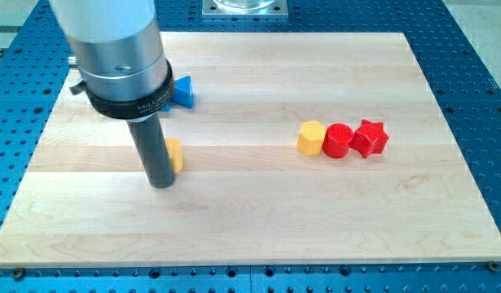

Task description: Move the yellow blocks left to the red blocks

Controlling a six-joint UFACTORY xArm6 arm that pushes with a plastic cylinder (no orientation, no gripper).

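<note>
With 1 yellow hexagon block (311, 137) already touching the red cylinder block (338, 140), my tip (160, 184), holding nothing, is pressed against the second yellow block (175, 154), which must be pushed rightward.

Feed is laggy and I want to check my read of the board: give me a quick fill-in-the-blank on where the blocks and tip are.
1. The yellow hexagon touches the ____ cylinder.
2. The red star sits on the cylinder's view-____ side.
3. My tip is beside the second yellow block, on its view-____ side.
4. The block partly hidden behind the arm is ____.

Missing words: red; right; left; blue
</note>
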